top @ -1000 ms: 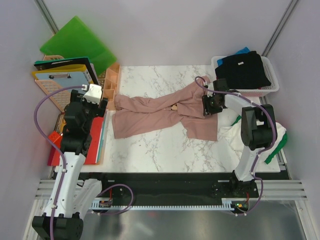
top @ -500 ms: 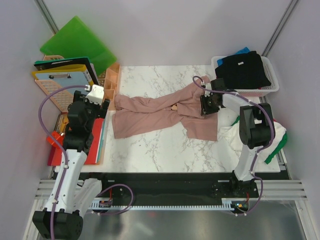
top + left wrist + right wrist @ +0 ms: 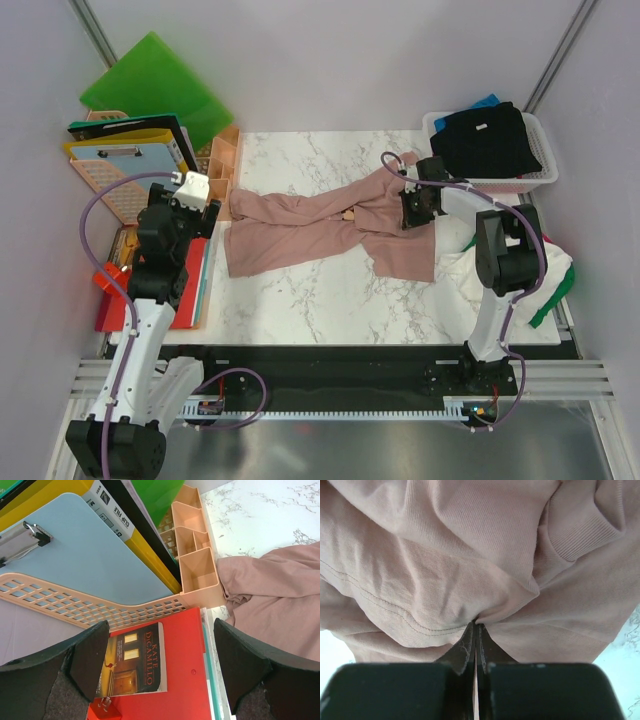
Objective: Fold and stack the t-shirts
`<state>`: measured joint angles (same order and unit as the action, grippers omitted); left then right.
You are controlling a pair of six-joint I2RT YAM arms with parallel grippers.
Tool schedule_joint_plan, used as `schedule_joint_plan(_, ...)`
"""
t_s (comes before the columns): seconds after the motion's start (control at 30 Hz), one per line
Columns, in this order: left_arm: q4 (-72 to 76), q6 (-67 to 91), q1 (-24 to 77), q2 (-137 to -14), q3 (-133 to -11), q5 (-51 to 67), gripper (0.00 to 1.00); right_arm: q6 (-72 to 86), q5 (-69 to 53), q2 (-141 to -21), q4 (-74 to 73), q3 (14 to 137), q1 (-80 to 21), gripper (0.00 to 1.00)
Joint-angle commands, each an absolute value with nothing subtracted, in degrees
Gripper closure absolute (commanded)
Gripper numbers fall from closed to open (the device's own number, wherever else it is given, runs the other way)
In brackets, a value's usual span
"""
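Top external: right end effector (image 3: 406, 212), pinching pink t-shirt (image 3: 300, 232), shifted left.

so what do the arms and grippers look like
Both arms match: the left arm and right arm have white links between bulky black joints, with a purple cable looping alongside each. The left gripper has broad black wedge fingers with a grey felt-like lining; the right gripper shows thin black tips. No markings are visible.

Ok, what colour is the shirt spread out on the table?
The shirt is dusty pink; the top view shows it best.
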<state>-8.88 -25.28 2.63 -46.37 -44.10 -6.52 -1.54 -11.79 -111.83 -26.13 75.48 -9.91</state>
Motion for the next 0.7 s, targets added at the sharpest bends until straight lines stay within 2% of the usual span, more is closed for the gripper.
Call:
schedule_joint_plan(0.0,-6.33,-25.66,2.46,-46.06,-43.68,-7.12,0.08,-2.11,-12.57,-108.3,-24.79,76.9,-10.19,1.0)
schedule_joint_plan(0.37,-7.64,-24.7,2.46,-47.63,-40.52,-4.05,0.1,-1.85,-13.62,-87.38,-29.96,85.07,-10.2,1.0)
schedule_joint_plan(0.67,-9.84,-22.59,2.46,-46.23,-39.11,1.3,0.1,2.11,-13.71,-73.04,-27.6,89.12,-10.11,1.0)
